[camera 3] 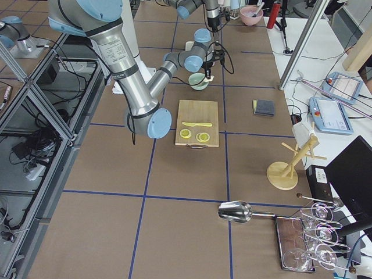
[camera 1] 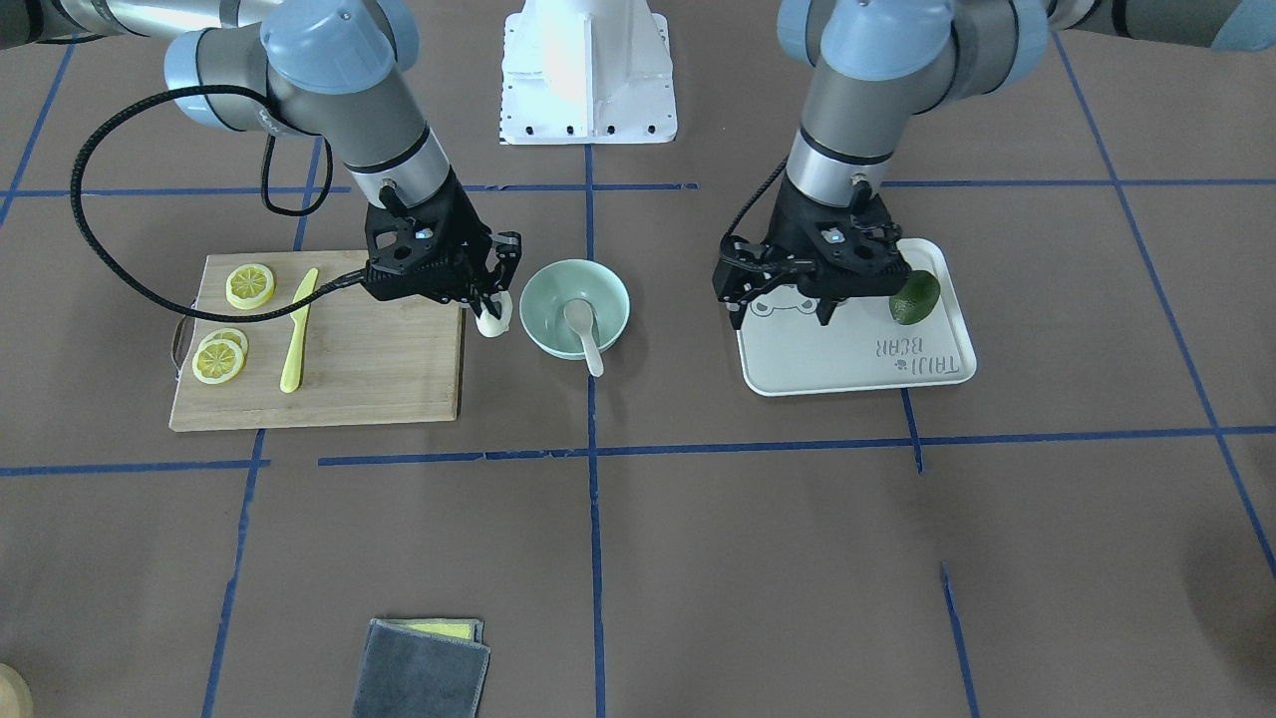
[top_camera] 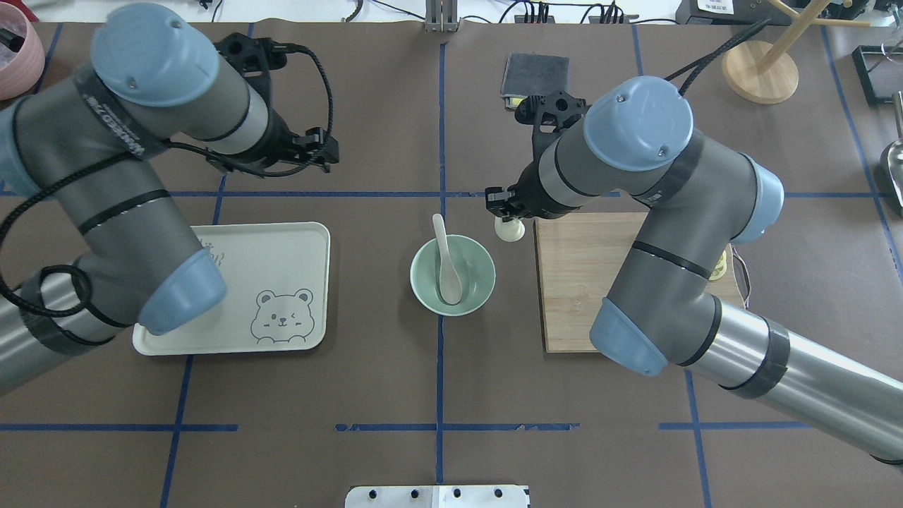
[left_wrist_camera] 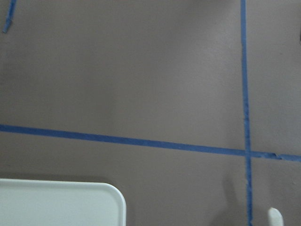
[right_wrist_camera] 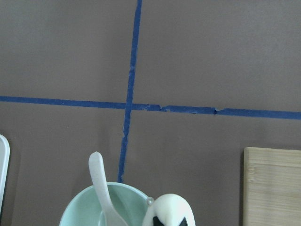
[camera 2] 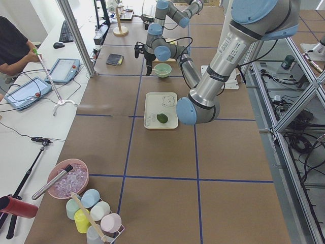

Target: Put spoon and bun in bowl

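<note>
You have a table (camera 1: 758,558) covered in brown paper, ruled into squares by blue tape (camera 1: 594,519). On it the mint bowl (camera 1: 534,289) sits on the centre line, between a wooden board (camera 1: 389,369) and a white tray (camera 1: 847,364) (bear-printed). On your side lies a folded grey cloth (camera 1: 419,673); the robot's white base (camera 1: 588,75) stands at the far edge

- Even, bright overhead light falls across the bench (top_camera: 564,395); shadows are soft and faint.
- The white base (camera 1: 588,70) glares, washed out.
- Both wrist views are dimmer and slightly blurred.
</note>
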